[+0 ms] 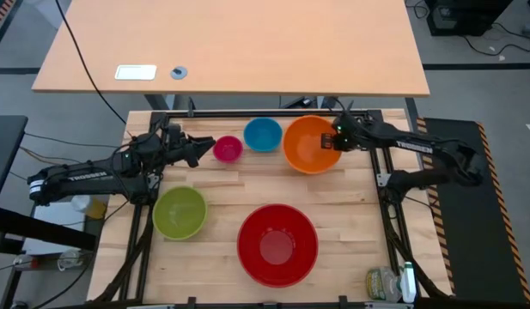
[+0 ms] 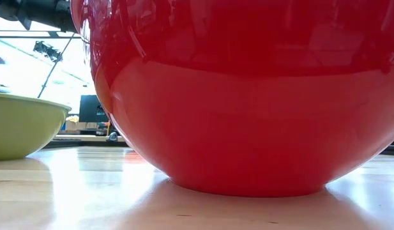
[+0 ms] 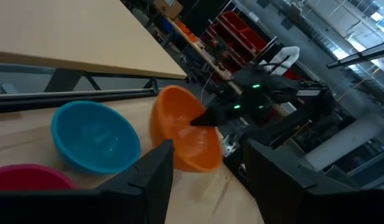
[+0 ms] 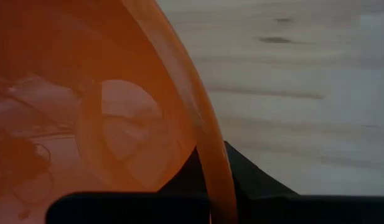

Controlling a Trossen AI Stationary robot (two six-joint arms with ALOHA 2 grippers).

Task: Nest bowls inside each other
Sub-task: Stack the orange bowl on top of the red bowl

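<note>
An orange bowl (image 1: 309,144) sits at the far right of the wooden table, tilted in the left wrist view (image 3: 185,137). My right gripper (image 1: 336,139) is shut on its right rim. A blue bowl (image 1: 263,134) and a small magenta-pink bowl (image 1: 228,148) stand on their bases to its left. My left gripper (image 1: 204,146) hovers open just left of the pink bowl, with nothing between its fingers (image 3: 160,162). A yellow-green bowl (image 1: 179,212) and a large red bowl (image 1: 277,245) rest on their bases nearer the front. My right gripper pinches the orange bowl's rim (image 4: 211,171) on the side toward the table's right edge. One finger is inside the bowl and one finger (image 4: 254,180) outside. The fingers slant down from the right. The bowl is tilted; whether its base touches the table, I cannot tell.
A black frame rail (image 1: 247,112) runs along the table's far edge, with a tan desk (image 1: 230,43) behind it. Bottles (image 1: 389,283) stand on the table near its front right corner. In the low view the red bowl (image 2: 248,96) fills the picture, the yellow-green bowl (image 2: 18,124) at its left.
</note>
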